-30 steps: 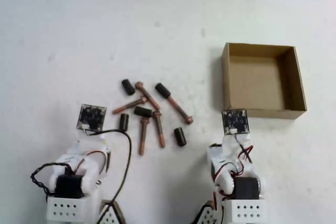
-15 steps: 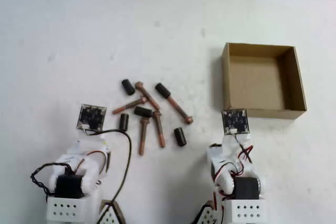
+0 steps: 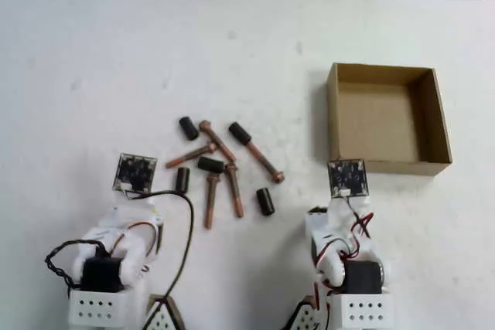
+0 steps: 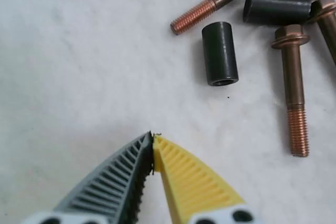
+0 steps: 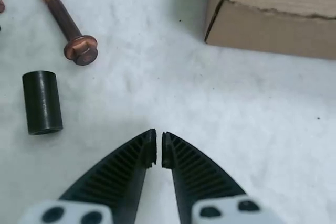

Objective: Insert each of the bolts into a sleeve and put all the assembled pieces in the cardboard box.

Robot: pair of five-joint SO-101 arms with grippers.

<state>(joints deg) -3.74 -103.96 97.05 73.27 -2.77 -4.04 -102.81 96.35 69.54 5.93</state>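
Several copper bolts [image 3: 210,200] and black sleeves [image 3: 189,127] lie scattered left of the table's middle. One sleeve [image 3: 240,134] lies in line with the far end of a bolt [image 3: 265,162]. The cardboard box [image 3: 387,117] stands open and empty at the right. My left gripper [image 4: 152,137] is shut and holds nothing, just short of a loose sleeve [image 4: 220,53] and a bolt [image 4: 293,87]. My right gripper [image 5: 158,141] is shut and holds nothing, with a sleeve [image 5: 42,102] and a bolt head [image 5: 81,48] to one side and the box corner [image 5: 220,19] ahead.
Both arms sit at the near table edge, the left arm [image 3: 116,241] below the pile and the right arm [image 3: 344,249] below the box's near left corner. White tabletop [image 3: 255,44] stretches behind the parts. A black cable [image 3: 188,229] loops beside the left arm.
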